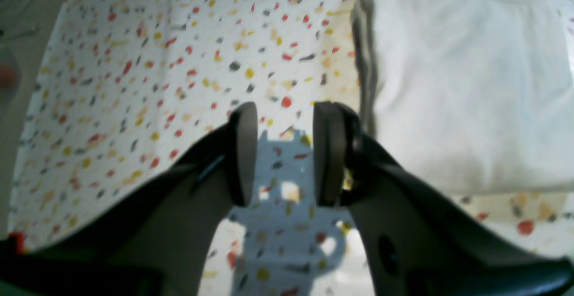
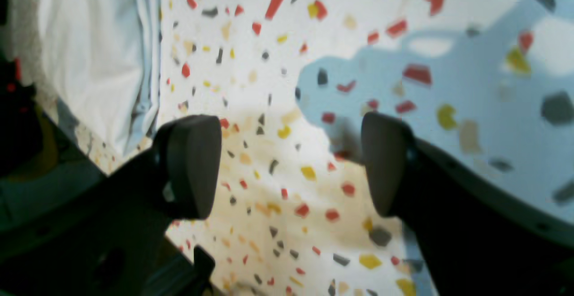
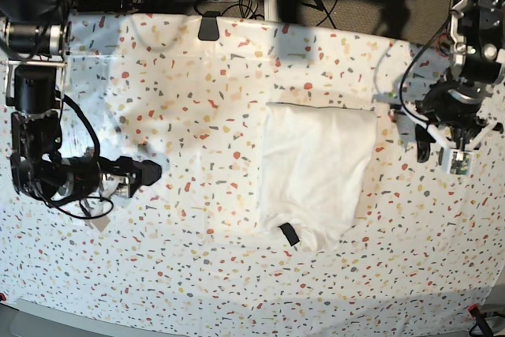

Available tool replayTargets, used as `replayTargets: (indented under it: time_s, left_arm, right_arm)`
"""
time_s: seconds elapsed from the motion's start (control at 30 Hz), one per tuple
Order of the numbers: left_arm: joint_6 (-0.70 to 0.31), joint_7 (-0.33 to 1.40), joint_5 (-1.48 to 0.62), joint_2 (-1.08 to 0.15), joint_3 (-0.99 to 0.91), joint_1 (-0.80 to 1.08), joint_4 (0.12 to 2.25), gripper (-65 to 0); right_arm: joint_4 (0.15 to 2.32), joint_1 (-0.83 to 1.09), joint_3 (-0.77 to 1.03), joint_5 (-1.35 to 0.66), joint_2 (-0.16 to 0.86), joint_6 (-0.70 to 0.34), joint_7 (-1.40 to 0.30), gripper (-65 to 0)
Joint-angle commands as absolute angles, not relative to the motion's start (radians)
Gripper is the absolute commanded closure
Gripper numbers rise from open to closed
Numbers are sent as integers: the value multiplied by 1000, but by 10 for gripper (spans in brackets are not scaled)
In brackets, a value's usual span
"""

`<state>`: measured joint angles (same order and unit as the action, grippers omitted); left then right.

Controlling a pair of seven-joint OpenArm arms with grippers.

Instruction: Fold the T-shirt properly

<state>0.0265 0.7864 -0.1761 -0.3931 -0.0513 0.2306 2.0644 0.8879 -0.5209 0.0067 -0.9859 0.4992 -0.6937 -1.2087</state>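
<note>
Both hands, left and right, gape empty beside the T-shirt.

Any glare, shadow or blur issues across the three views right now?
Left wrist: soft focus, the T-shirt washed out by bright light, the left tool casting a blue shadow on the table covering. Right wrist: near speckles blurred, the right tool dark, large blue shadow upper right. Base: sharper, top edge in shade, T-shirt evenly lit.
</note>
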Motion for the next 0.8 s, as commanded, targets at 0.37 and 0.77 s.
replayTargets:
  time_s: [0.37, 0.77]
  left_arm:
    - [-55, 781, -210, -402, -97, 486, 2203, -200]
    - [-29, 815, -132, -399, -120, 688, 2332, -200]
  right_arm:
    - [1363, -94, 70, -1078, 611, -698, -1206, -475]
    - [1691, 379, 490, -1103, 606, -698, -1206, -475]
